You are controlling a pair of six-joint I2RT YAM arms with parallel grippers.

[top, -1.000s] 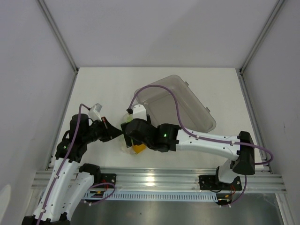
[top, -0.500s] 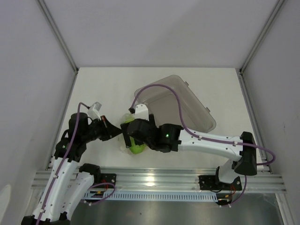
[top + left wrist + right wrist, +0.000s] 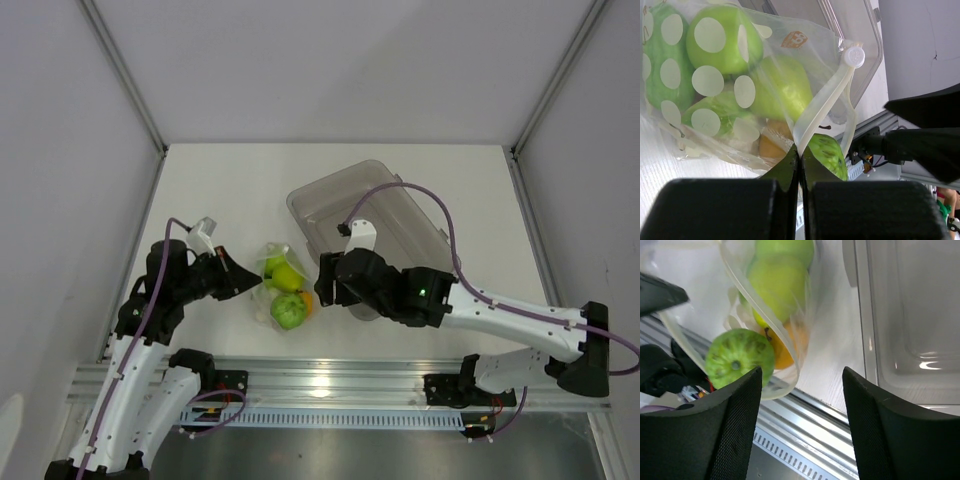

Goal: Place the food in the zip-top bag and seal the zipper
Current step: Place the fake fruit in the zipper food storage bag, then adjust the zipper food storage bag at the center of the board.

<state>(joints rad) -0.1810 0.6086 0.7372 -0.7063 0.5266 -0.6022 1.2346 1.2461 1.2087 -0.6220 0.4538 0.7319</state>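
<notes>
The clear zip-top bag (image 3: pixel 276 276) lies near the table's front edge, its mouth facing the rail. My left gripper (image 3: pixel 240 281) is shut on the bag's zipper (image 3: pixel 826 99) at the left corner of the mouth (image 3: pixel 800 152). Inside the bag I see green apples (image 3: pixel 722 39), a green pear (image 3: pixel 782 87) and an orange citrus (image 3: pixel 786 351). A bumpy green fruit (image 3: pixel 288 311) sits in the bag's open mouth (image 3: pixel 739 357). My right gripper (image 3: pixel 324 283) stands open just to the right of the bag, with nothing between its fingers (image 3: pixel 801 372).
A rigid grey translucent bin (image 3: pixel 375 215) stands behind and to the right of the bag, close to my right wrist (image 3: pixel 910 315). The aluminium rail (image 3: pixel 330 380) runs along the near table edge, just below the bag. White walls enclose the table on three sides.
My right gripper has left the green fruit at the bag's mouth and drawn back to the right, uncovering the bag. The left gripper has kept its hold on the zipper.
</notes>
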